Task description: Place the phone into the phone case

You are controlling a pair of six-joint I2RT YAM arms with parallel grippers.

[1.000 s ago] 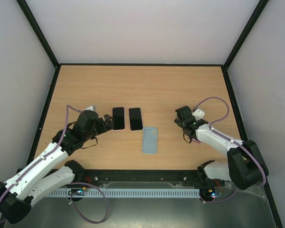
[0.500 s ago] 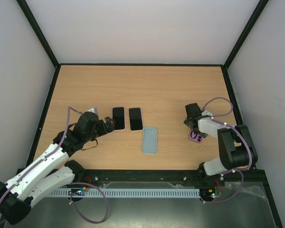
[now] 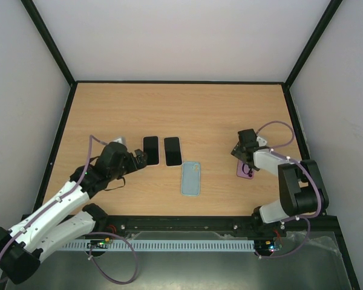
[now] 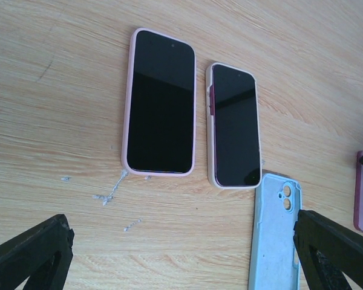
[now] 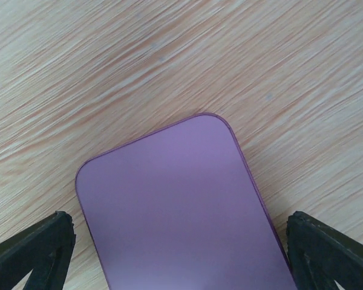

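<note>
White walls (image 3: 181, 36) on 3 sides, black rails (image 3: 48, 42) in the corners. Big light-brown wood table (image 3: 187, 109), a few white crumbs (image 4: 112, 193) on it. L claw (image 4: 181, 251) spread wide, nothing in it, pointed at 2 phones. R claw (image 5: 181, 248) spread wide too, low over the purple phone (image 5: 181, 205), a finger out at each side. Purple phone flat on the wood, R side. Blue case (image 3: 191, 178) flat in the mid, just below the pink-edged phone (image 4: 160, 103) and white-edged phone (image 4: 235, 125), side by side, dark screens up.

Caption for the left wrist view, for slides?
Open left gripper above a pink-edged phone and a smaller phone side by side, blue case nearby.
</note>
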